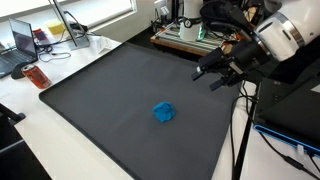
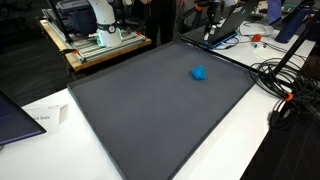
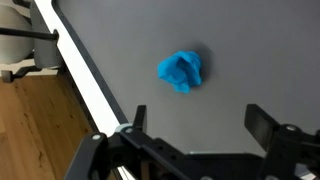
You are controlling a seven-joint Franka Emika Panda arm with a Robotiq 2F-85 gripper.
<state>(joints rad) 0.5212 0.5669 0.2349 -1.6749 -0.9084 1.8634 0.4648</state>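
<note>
Your fingers (image 3: 262, 120) are standing wide apart, gripping nothing and hovering above the dark grey table (image 3: 250, 50). In the wrist view, a small crumpled blue lump (image 3: 181, 71) is lying on the table ahead of them. It is roughly in line with the gap between them, a little nearer the finger on that picture's left side. Nothing is touching it.

In an exterior view, the arm is reaching in over one edge of the table, well apart from the blue lump (image 1: 164, 113), which is sitting alone on the dark surface. Beyond the table's pale border, a wooden floor (image 3: 40, 130) is showing in the wrist view. In the exterior views, a laptop (image 1: 20, 45) is resting off one corner, and black cables (image 2: 290, 85) are trailing beside another edge.
</note>
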